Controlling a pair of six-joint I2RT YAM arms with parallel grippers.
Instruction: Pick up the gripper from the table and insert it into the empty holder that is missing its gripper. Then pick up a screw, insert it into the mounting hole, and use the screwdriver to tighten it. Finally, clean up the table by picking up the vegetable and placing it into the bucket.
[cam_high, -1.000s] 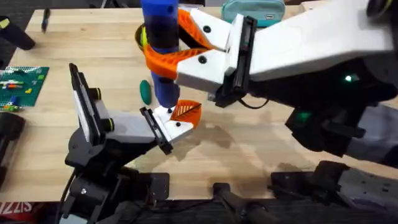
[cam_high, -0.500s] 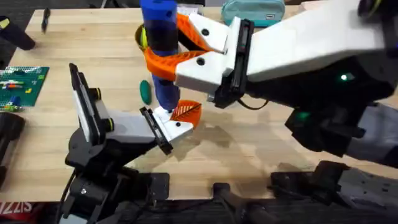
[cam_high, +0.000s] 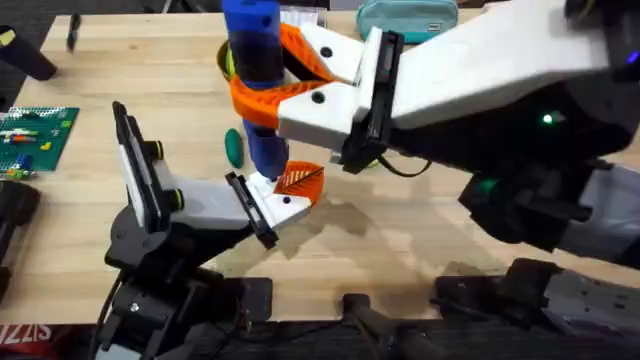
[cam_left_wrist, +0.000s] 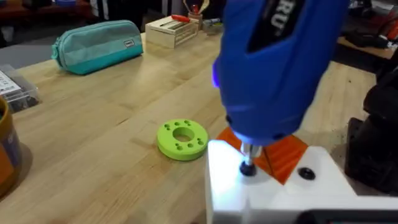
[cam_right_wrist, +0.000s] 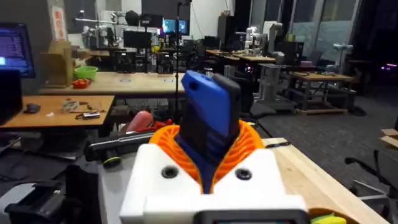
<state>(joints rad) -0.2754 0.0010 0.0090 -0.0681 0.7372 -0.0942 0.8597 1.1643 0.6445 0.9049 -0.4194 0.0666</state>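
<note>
The pale wooden worktop (cam_high: 420, 240) fronts a dim workshop of benches. The right gripper (cam_high: 262, 92) clamps the upright screwdriver (cam_high: 258, 70); the left gripper is closed.

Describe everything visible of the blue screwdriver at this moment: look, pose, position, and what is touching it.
The screwdriver is a thick blue plastic-looking cylinder with a darker band, narrowing to a short metal tip. It stands roughly upright, clamped between the orange fingers of the right gripper. The left wrist view shows its tip pressed down on a dark screw head on the white holder, beside the orange gripper seated there. A light glows from its lower end onto the white surface.
</note>
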